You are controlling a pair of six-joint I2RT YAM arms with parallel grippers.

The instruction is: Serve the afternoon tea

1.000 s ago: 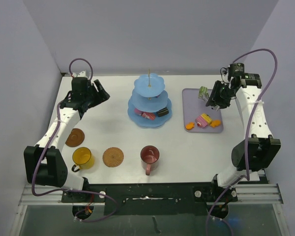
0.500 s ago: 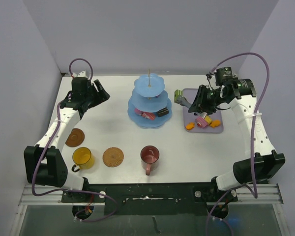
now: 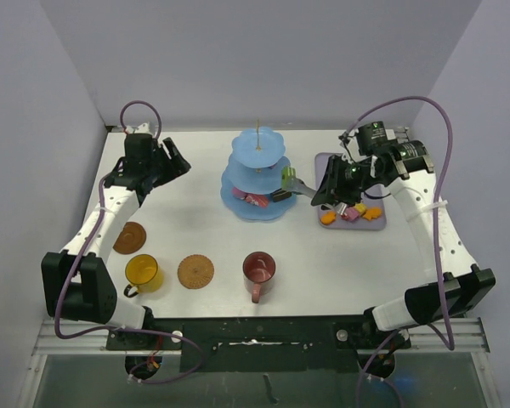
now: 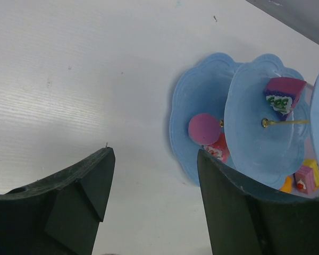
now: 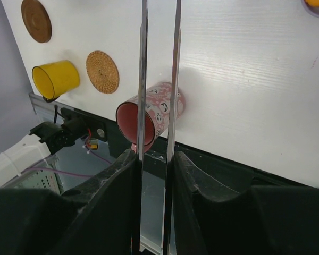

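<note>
Our right gripper [image 5: 155,164] is pinched on the thin metal tongs [image 3: 304,189], whose tips carry a small green cake [image 3: 289,177] at the right-hand edge of the light-blue three-tier stand [image 3: 257,183]. The lilac tray [image 3: 325,160], with cakes [image 3: 350,212] lying on it, sits just right of the stand. Our left gripper [image 3: 177,157] hangs well left of the stand, jaws spread and holding nothing. Nearer our bases than the stand we see the dark-red mug [image 3: 259,268], and off to the stand's near left the yellow mug [image 3: 142,272] and two brown coasters [image 3: 195,271], all apart from one another.
</note>
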